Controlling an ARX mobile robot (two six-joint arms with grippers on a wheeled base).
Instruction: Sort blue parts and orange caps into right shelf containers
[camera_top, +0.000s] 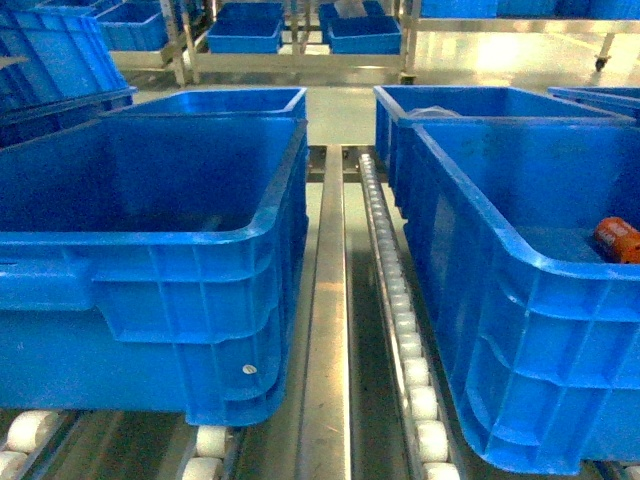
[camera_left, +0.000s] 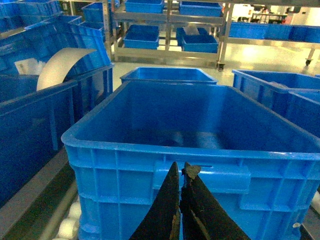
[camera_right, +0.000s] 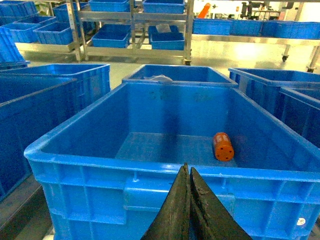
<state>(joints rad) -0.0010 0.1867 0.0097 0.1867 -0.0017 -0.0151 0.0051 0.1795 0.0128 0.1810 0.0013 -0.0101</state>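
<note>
One orange cap (camera_right: 223, 146) lies on its side on the floor of a big blue crate (camera_right: 165, 172), toward its right wall; the head view shows the same orange cap (camera_top: 617, 238) in the right-hand crate (camera_top: 500, 250). My right gripper (camera_right: 188, 170) hangs shut and holds nothing, just outside that crate's near rim. Shut and holding nothing as well, my left gripper (camera_left: 181, 170) sits before the near wall of the left crate (camera_left: 150, 150), whose visible inside shows nothing. No blue parts are in view. Neither gripper shows in the head view.
The left crate (camera_top: 150, 250) and the right one stand on roller tracks (camera_top: 400, 300) with a steel rail (camera_top: 325, 330) between them. More blue crates (camera_top: 240, 100) stand behind. Steel racks (camera_right: 132, 20) with crates line the back. A white curved sheet (camera_left: 60, 65) sticks out of a crate at far left.
</note>
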